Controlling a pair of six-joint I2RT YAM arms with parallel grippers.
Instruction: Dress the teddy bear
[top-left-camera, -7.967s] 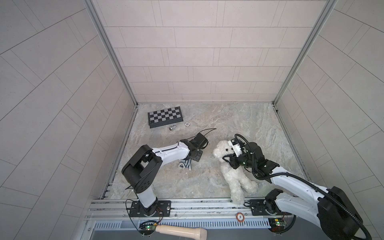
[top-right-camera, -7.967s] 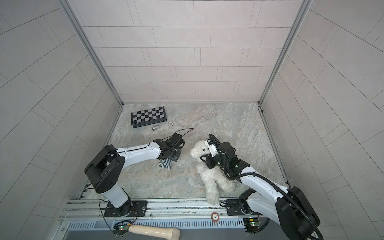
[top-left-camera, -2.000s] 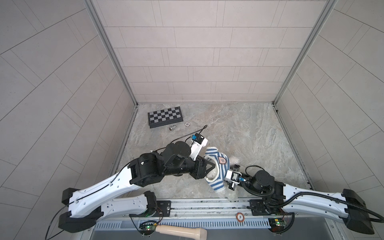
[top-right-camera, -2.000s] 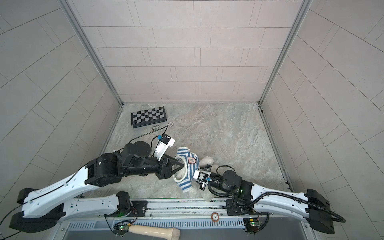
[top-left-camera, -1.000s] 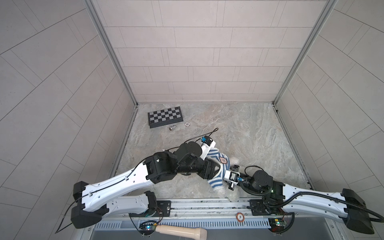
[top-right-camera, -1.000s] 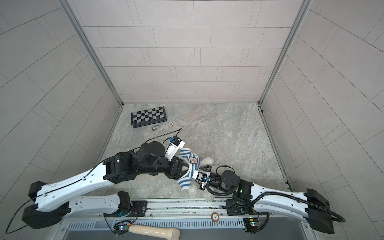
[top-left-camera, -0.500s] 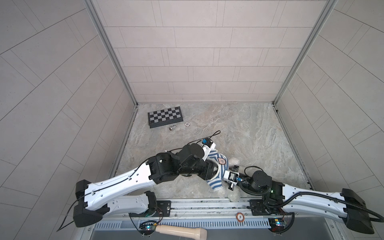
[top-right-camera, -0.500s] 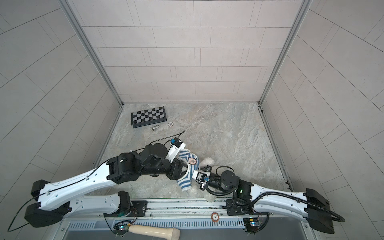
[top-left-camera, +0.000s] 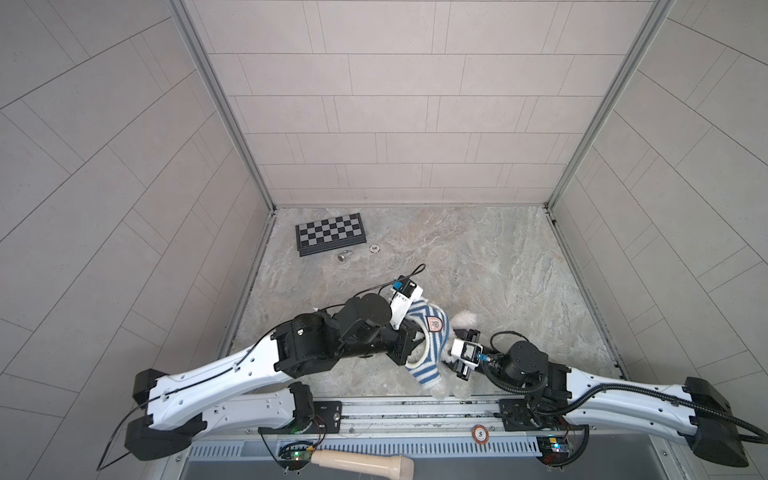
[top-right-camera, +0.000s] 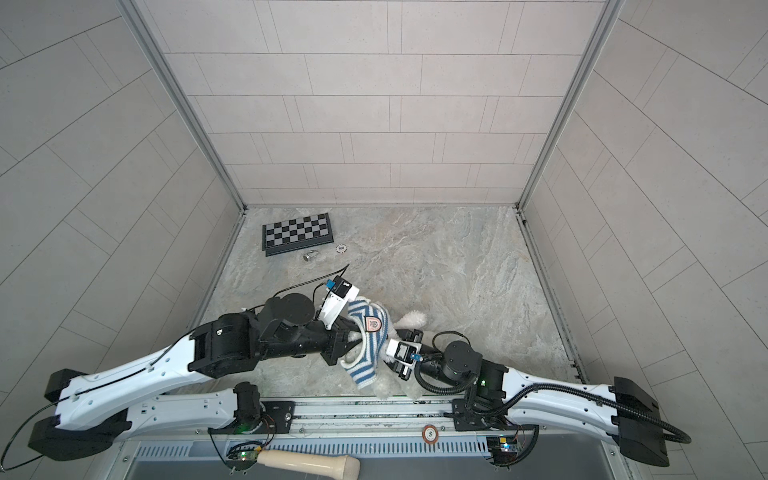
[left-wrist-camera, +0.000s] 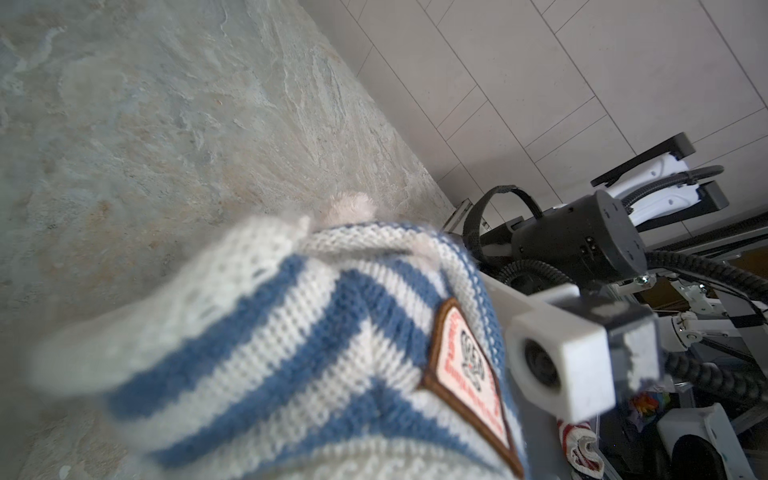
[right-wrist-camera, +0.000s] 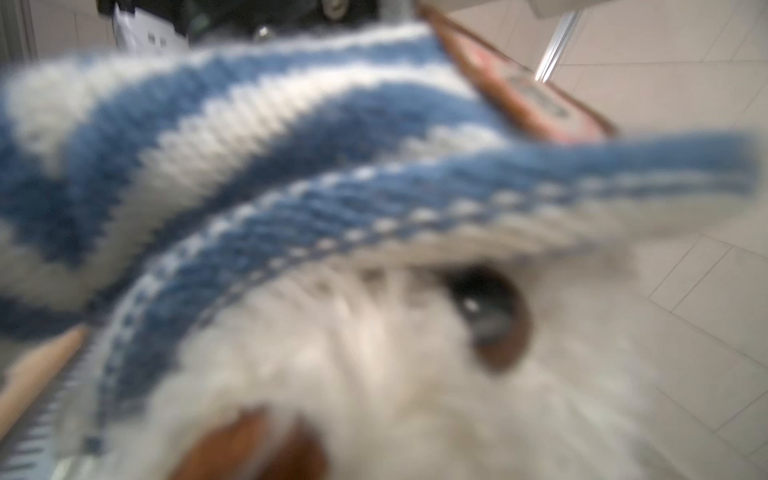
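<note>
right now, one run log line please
stage: dressing | striped shirt: draped over teddy bear, eye showing below hem | left claw: at shirt | right claw: near bear's face

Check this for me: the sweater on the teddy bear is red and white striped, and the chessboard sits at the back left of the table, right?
Not quite. The sweater on the teddy bear is blue and white striped, not red and white, as both top views show. The chessboard does sit at the back left of the table.
</note>
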